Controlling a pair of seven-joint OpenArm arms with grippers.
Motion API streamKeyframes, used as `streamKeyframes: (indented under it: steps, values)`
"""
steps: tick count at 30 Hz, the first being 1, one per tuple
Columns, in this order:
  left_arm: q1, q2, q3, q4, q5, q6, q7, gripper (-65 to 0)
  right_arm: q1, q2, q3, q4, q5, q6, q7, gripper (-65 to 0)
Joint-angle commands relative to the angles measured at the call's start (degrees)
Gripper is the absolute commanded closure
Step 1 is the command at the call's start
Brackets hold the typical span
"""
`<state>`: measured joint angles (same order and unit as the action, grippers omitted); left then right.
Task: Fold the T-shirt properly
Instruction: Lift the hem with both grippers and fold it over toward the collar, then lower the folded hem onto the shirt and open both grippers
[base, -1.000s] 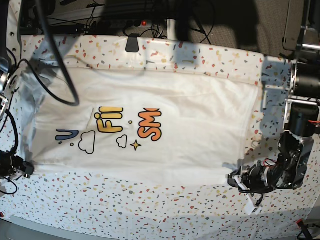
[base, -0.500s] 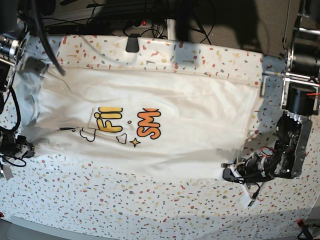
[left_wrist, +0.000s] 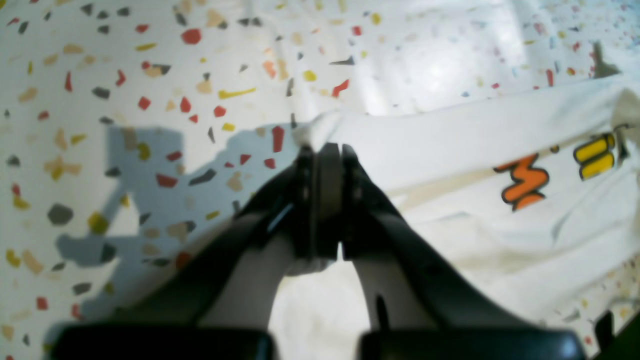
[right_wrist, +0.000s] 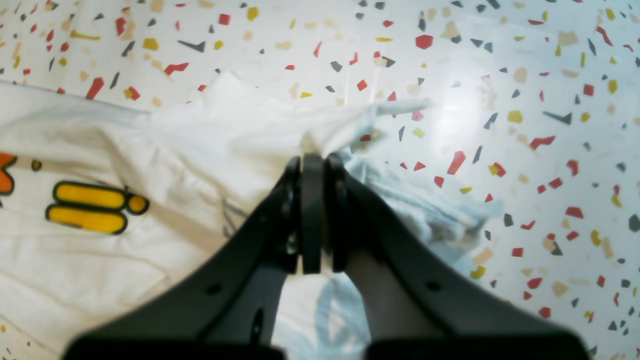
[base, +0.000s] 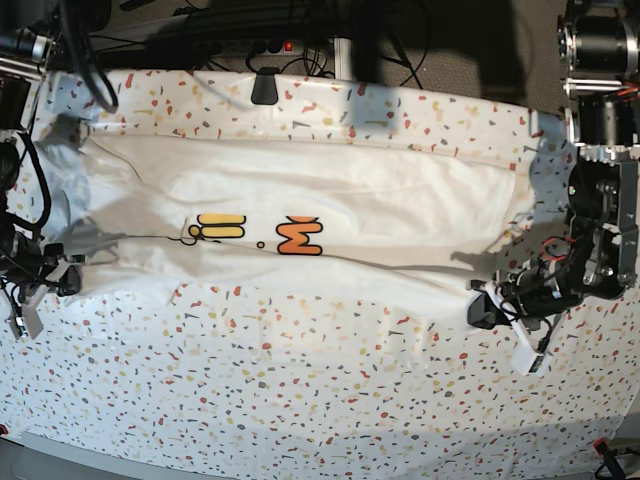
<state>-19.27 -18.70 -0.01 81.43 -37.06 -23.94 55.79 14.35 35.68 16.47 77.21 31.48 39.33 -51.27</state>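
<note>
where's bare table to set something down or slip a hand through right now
Free: the wide strip of table cover between the T-shirt and the near edge, and a narrower band beyond the shirt's far edge, up to the black clip. Crowded: both ends, where the left tool and right tool pinch the shirt.

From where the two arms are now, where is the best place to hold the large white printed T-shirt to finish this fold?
Probably at the two near-edge corners of the white printed T-shirt, coming from each end. The left gripper and right gripper are already shut there; the lifted edge sags and curves between them.
</note>
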Motion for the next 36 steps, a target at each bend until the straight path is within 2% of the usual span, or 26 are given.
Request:
streamKeyframes:
  steps: [1, 6, 12, 18, 29, 30, 33, 34, 36]
  values:
    - [-0.6, -0.5, -0.4, 3.1, -0.5, -0.1, -0.7, 0.0, 0.3, 1.3, 0.5, 2.1, 0.5, 0.7, 1.2, 0.0]
    - [2.9, -0.5, -0.4, 8.8, 1.8, 0.4, -0.3, 0.0, -4.1, 1.3, 1.9, 6.4, 0.2, 0.7, 1.3, 0.0]
    - [5.0, -0.5, -0.4, 9.0, 4.2, 2.1, -0.2, 0.0, -7.8, 1.3, 7.4, 6.8, -2.8, 0.7, 1.3, 0.0]
    - [7.0, -0.5, -0.4, 9.0, 4.2, 2.1, -0.1, 0.0, -11.1, 0.9, 8.2, 6.8, -2.8, 0.7, 1.9, 0.0]
    - [8.7, -0.5, -0.4, 9.0, 4.3, 2.1, -0.1, 0.0, -11.4, -4.4, 8.2, 6.8, -4.5, 0.7, 0.6, 0.0]
    - [8.7, -0.5, -0.4, 9.0, 4.3, 2.1, -0.1, 0.0, -11.4, -4.5, 8.2, 6.8, -4.5, 0.7, 0.2, -4.7]
    - [8.7, -0.5, -0.4, 9.0, 5.9, 2.1, 0.1, 0.0, -11.3, -4.4, 8.2, 6.8, -6.2, 0.7, -1.1, -24.6]
    - [8.7, -0.5, -0.4, 9.0, 7.1, 2.1, 0.2, 0.0, -11.4, -4.4, 8.2, 6.8, -8.3, 0.7, -1.1, -28.9]
    - [8.7, -0.5, -0.4, 9.0, 10.0, 2.1, 0.6, -6.7, -11.4, -4.1, 8.2, 6.8, -11.7, 0.7, -1.1, -33.2]
